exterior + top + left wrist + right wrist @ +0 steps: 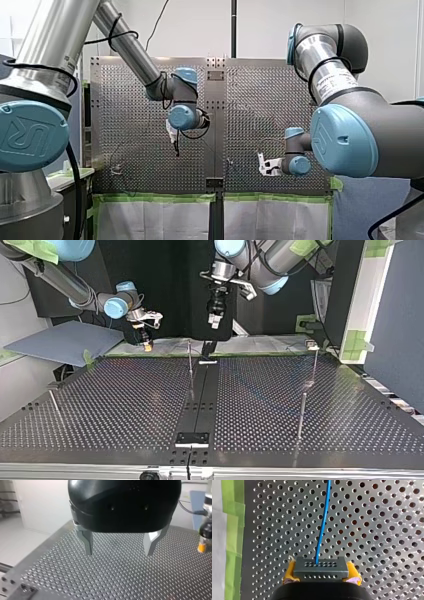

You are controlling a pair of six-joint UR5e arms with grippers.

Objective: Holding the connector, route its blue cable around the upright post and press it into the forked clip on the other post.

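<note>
At the front view's left: my left gripper [119,554], black body, metal fingers [87,545] spread wide, nothing between them. It hangs above the perforated worktop [125,580].

At that view's right: my right gripper [321,573], near the worktop's edge with green tape [233,530], yellow pads [289,572] clamped on the connector [320,567].

Connector: dark grey rectangular block, two rows of small pin holes on its face, held crosswise between the pads.

Blue cable [323,522]: thin single strand. It leaves a hole in the row farther from the gripper and runs nearly straight ahead over the worktop, out of view.
</note>
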